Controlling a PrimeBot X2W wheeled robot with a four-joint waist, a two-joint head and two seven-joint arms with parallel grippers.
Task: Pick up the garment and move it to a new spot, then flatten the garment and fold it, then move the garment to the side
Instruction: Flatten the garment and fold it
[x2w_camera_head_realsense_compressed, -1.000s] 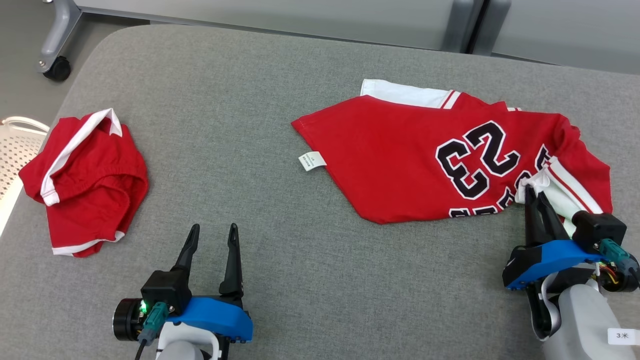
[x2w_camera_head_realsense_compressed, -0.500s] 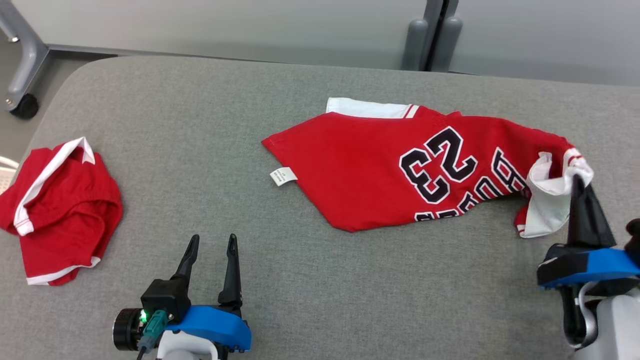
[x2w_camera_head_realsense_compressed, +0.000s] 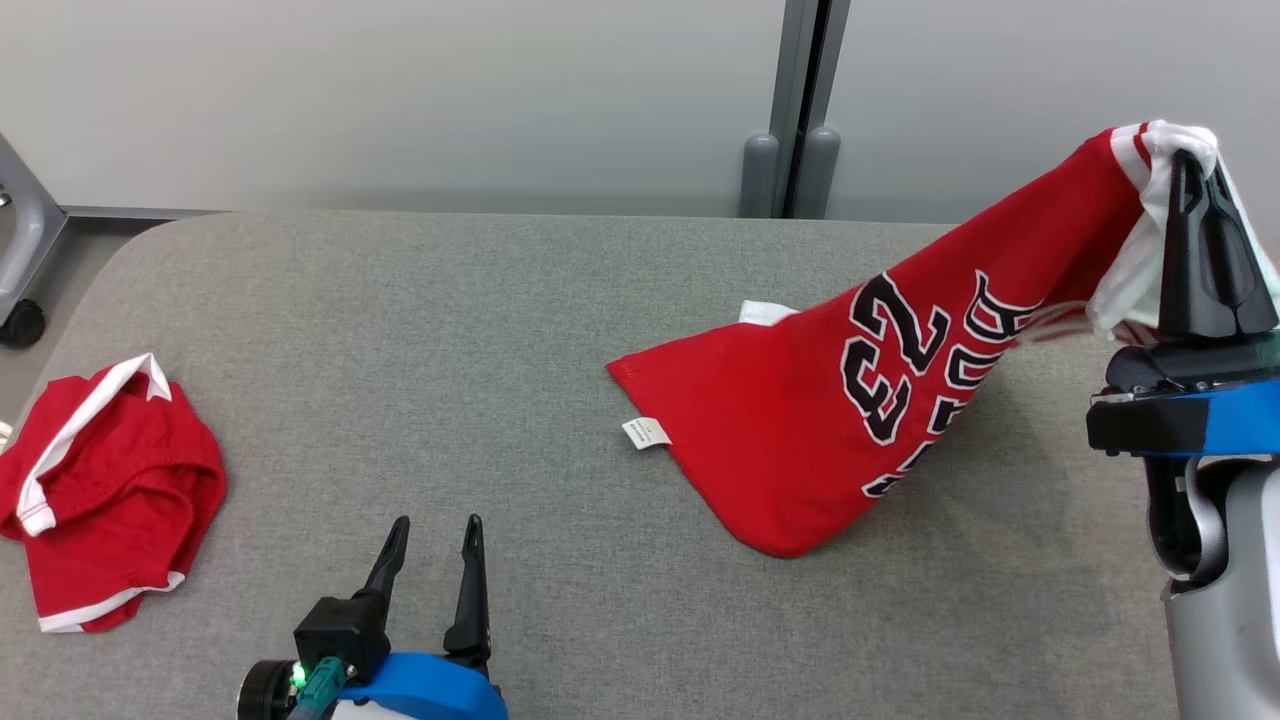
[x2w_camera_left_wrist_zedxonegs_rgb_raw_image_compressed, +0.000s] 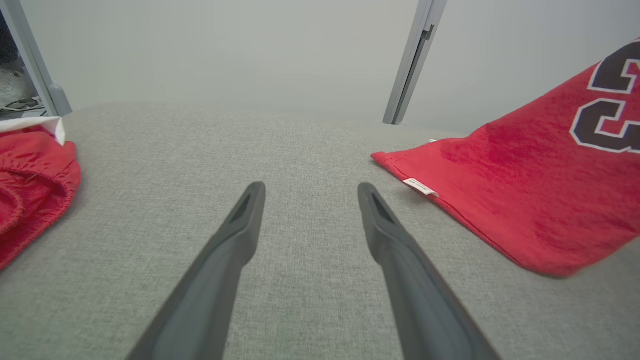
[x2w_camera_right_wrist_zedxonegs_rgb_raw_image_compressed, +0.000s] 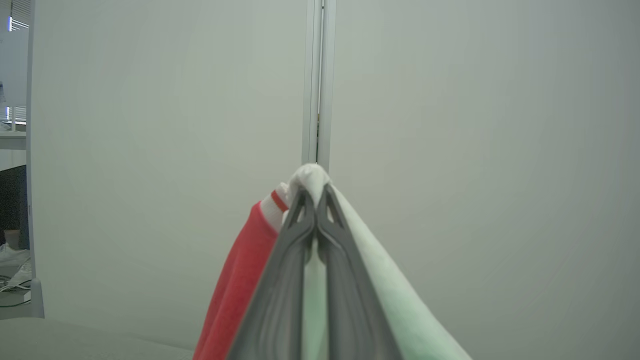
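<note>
The garment (x2w_camera_head_realsense_compressed: 800, 430) is a red jersey with a black "23" and white trim. My right gripper (x2w_camera_head_realsense_compressed: 1190, 165) is shut on its white-edged end and holds that end high at the right, so the cloth slopes down to the grey table (x2w_camera_head_realsense_compressed: 450, 330), where its lower corner rests. In the right wrist view the right gripper (x2w_camera_right_wrist_zedxonegs_rgb_raw_image_compressed: 314, 192) pinches white and red cloth (x2w_camera_right_wrist_zedxonegs_rgb_raw_image_compressed: 240, 280) between its closed fingers. Low at the near left, my left gripper (x2w_camera_head_realsense_compressed: 435, 530) stands open over bare table. In the left wrist view the left gripper (x2w_camera_left_wrist_zedxonegs_rgb_raw_image_compressed: 307, 192) is empty, with the garment (x2w_camera_left_wrist_zedxonegs_rgb_raw_image_compressed: 525, 200) to its right.
A second red garment with white trim (x2w_camera_head_realsense_compressed: 105, 490) lies crumpled at the table's left edge, and its edge (x2w_camera_left_wrist_zedxonegs_rgb_raw_image_compressed: 35, 175) shows in the left wrist view. A pale wall with a grey post (x2w_camera_head_realsense_compressed: 795, 100) stands behind the table. A caster (x2w_camera_head_realsense_compressed: 20, 322) is at the far left.
My right gripper closed on the jersey's white-trimmed end and lifted it high, pulling the cloth off the table into a slope. The head camera tilted up. The left arm has moved a little.
</note>
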